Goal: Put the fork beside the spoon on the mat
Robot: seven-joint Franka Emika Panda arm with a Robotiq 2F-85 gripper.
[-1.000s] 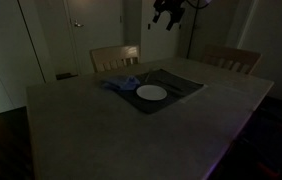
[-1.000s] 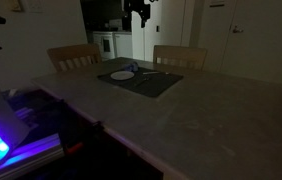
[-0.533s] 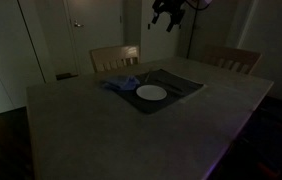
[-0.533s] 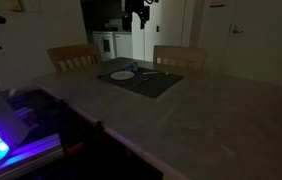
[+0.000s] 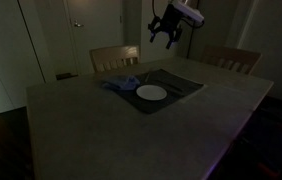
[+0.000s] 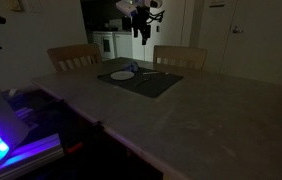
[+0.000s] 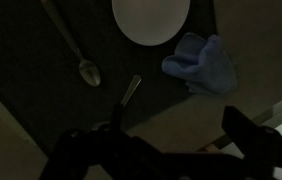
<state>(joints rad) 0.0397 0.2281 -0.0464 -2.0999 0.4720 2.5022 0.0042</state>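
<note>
In the wrist view we lose the upper part of the white plate past the top edge. The handle of the spoon runs off the same edge. Of the fork we see one end only. The rest slips under the dark bulk of the gripper, so we cannot tell tines from handle. In both exterior views the dim light leaves the cutlery on the mat too small to make out, and the arm is cut by the top edge.
</note>
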